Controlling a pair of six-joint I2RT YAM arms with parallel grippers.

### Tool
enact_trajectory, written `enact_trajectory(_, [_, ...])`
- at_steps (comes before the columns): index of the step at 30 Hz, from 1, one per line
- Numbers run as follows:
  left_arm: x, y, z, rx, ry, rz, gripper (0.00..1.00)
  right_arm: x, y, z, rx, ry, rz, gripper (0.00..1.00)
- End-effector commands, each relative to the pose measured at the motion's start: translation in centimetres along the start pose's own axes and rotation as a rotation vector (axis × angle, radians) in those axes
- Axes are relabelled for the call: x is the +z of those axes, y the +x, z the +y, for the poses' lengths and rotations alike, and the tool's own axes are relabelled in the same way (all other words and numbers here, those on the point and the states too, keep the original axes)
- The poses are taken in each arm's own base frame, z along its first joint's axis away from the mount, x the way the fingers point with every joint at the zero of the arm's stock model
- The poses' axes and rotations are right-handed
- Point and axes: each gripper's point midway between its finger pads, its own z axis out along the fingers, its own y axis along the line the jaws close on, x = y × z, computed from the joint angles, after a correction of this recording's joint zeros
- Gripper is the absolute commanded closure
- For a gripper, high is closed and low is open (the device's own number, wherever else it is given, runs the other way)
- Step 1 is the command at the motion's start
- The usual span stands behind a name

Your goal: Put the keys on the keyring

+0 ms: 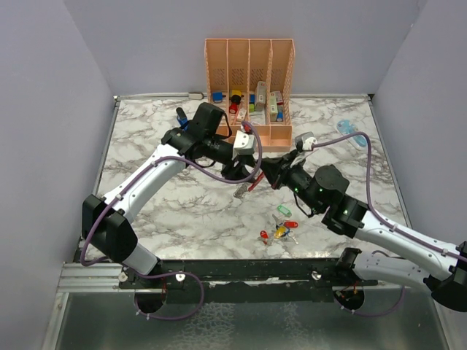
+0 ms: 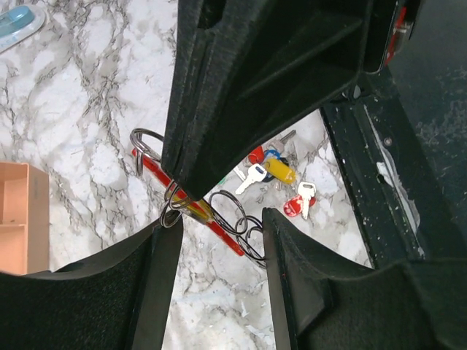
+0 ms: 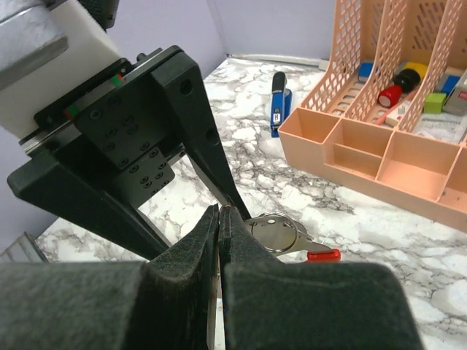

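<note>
Table: flat top (image 1: pixel 168 211) with a white marble pattern and grey veins.
Keyring: oval loop (image 2: pixel 191 206), one long side glossy red, the other bare grey metal. Several thin round wire rings hang on it, and a small yellow bit lies against the red side. It is lifted off the table at the middle, between the two grippers.
Right gripper: matte black fingers (image 3: pixel 220 219) pressed fully together. Their tips pinch the keyring near its middle.
Left gripper: blocky black fingers about half apart (image 2: pixel 215 226), straddling the keyring. The wire rings meet both fingertips, but I cannot tell whether the pads press on them.
Keys: small heap (image 1: pixel 279 232) of thin metal blades with smooth plastic heads in red, yellow, blue and white. They lie on the table near the front edge, apart from the keyring.
Organiser: peach plastic rack (image 1: pixel 249 55) with four upright lattice-walled slots and a low divided tray in front.
Organiser contents: a blue block, a red cylinder with black and yellow parts, a green block and grey boxes, all at the slot bottoms.
Dark blue tool: stick-shaped (image 3: pixel 277 102), lying flat just left of the organiser.
Pale blue tool: flat and rounded (image 1: pixel 350 133), near the table's far right.
</note>
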Motion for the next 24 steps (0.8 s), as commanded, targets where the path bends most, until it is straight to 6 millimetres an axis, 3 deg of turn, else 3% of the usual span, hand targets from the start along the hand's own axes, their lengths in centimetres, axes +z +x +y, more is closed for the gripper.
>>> enact_trajectory(1, [-0.6,0.2,-0.7,0.1,-0.005,0.027,0.51,0.0,-0.9,-0.8,0.075,0.082,0.0,0.99])
enact_trajectory(6, [-0.8,0.1,-0.6,0.15,-0.006,0.034,0.51,-0.1,-0.5,-1.3,0.111,0.119,0.026,0.99])
enact_trajectory(11, [-0.9,0.0,1.1,0.197,-0.068,0.058,0.53,-0.5,0.0,-1.8,0.152,0.153,0.037,0.99])
enact_trajectory(16, [-1.3,-0.5,2.6,0.232,-0.108,0.043,0.53,-1.0,0.2,-0.9,0.169,0.1,0.059,0.99])
enact_trajectory(20, [-2.2,-1.9,1.7,0.248,-0.046,-0.055,0.44,-2.0,0.0,-0.3,0.14,0.044,0.057,0.99])
enact_trajectory(24, [-2.4,-2.1,-0.4,0.308,0.027,-0.084,0.39,-3.1,-0.6,0.4,0.104,-0.01,0.064,0.99])
